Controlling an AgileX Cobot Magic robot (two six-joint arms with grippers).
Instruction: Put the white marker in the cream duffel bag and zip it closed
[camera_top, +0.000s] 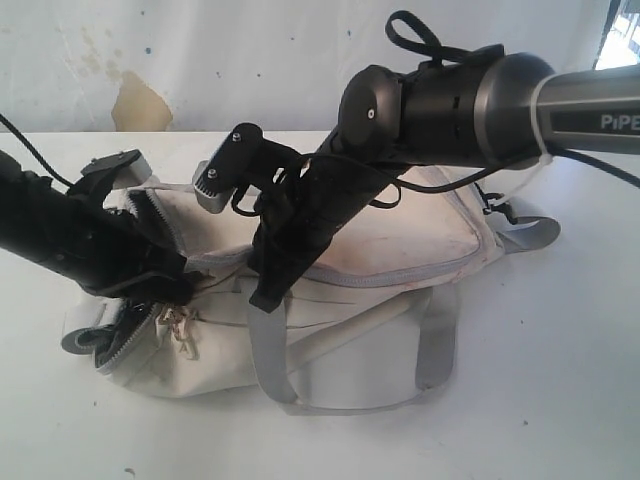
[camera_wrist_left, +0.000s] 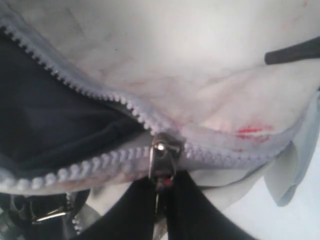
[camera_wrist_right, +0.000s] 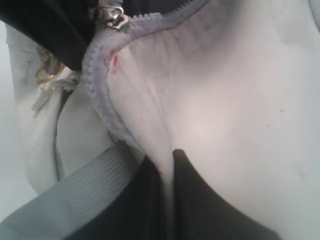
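Left wrist view, closest in, has the left jaws clamped on the zipper pull (camera_wrist_left: 164, 156) of the partly open cream bag (camera_wrist_left: 200, 75), the right jaws pinching a fold of its fabric, the bag lying on the white table (camera_top: 560, 380).

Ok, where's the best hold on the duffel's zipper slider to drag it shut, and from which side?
Take the metal pull tab dangling from the slider, not the slider body: it is flat, thin and hangs clear of the teeth. Come from outside the cream duffel bag, closing on the tab's flat faces, as the left end effector sits now.
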